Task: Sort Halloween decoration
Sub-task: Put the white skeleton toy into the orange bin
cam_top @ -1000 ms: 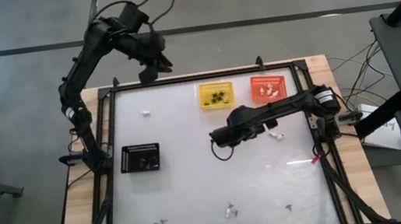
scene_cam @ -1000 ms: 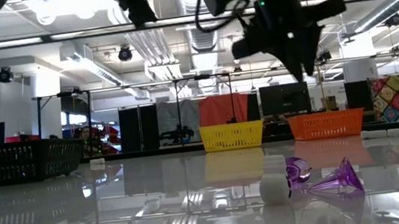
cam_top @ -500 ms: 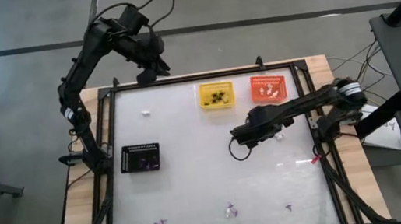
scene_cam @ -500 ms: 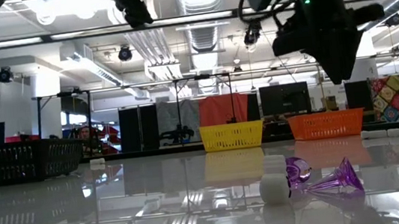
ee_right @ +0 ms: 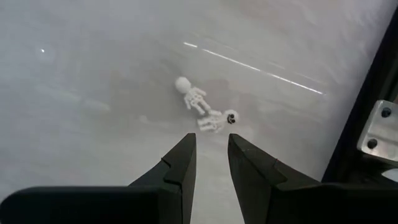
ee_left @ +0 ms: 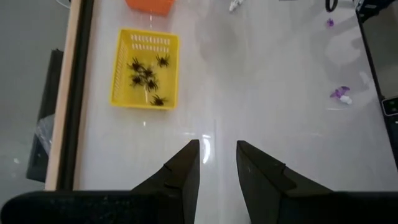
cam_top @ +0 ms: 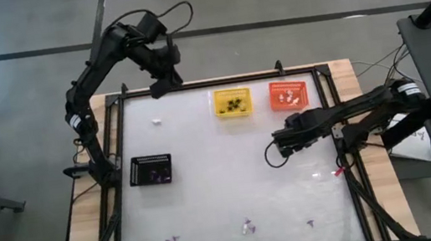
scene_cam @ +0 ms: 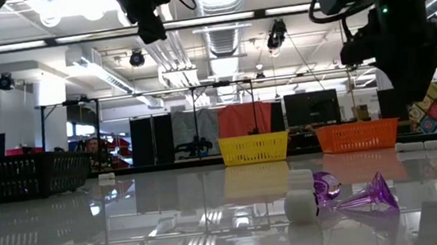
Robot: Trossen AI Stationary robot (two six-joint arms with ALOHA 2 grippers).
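A: From above, what do you see?

B: My right gripper (cam_top: pixel 301 140) hangs over the table (cam_top: pixel 208 189) near its right side, below the orange basket (cam_top: pixel 288 95). My left gripper (cam_top: pixel 161 84) waits high over the table's far edge. Black spiders lie in the yellow basket (cam_top: pixel 231 102), purple bits in the black basket (cam_top: pixel 151 170). Loose trinkets (cam_top: pixel 249 226) sit well apart along the near edge, and one white piece (cam_top: pixel 156 121) lies at far left. This view does not show what is under my right gripper; the arm covers it.

A: And the level view?

B: A white and purple cluster (scene_cam: pixel 338 194) lies close to the camera, touching or nearly so. It shows my right gripper (scene_cam: pixel 413 92) is clear of the table, which the top view cannot tell.

A: The left wrist?

B: My left fingers (ee_left: pixel 186 171) stand partly apart, holding nothing, the yellow basket (ee_left: pixel 145 74) far beyond them.

A: The right wrist?

B: Here two white skeletons (ee_right: pixel 205 107) appear, just ahead of my right fingers (ee_right: pixel 183 163), which are partly apart and empty. The two touch or nearly touch.

A: What could go wrong?

B: I judge my narrow gap could catch both at once, or nudge one aside. On this glossy table a small figure would likely skid.
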